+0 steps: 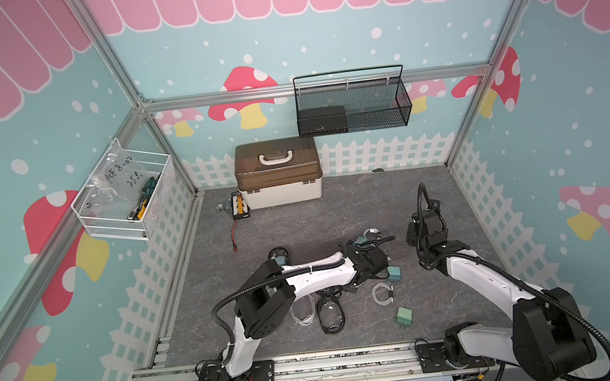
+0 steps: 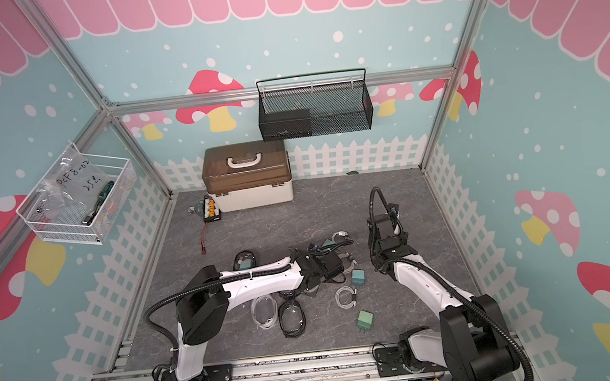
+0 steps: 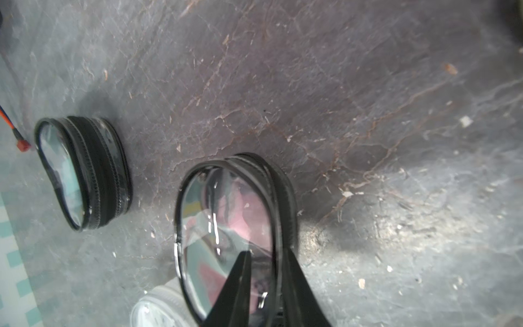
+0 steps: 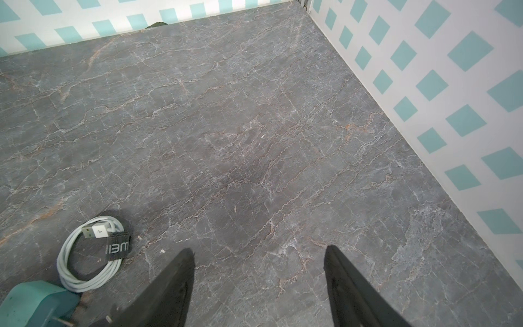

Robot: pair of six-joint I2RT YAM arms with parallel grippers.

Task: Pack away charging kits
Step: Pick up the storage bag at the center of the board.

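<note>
In the left wrist view my left gripper is shut on the rim of a black-rimmed clear pouch, which stands on edge on the grey floor. A second black-rimmed pouch lies farther off, and a white-rimmed pouch lies close by. In both top views that gripper is mostly hidden under its arm. Teal adapters and a coiled white cable lie to its right. My right gripper hangs open over bare floor, with a cable and an adapter beside it.
A brown-lidded white box stands at the back wall, with a black board and its red wire to its left. A black mesh basket and a white wire basket hang on the walls.
</note>
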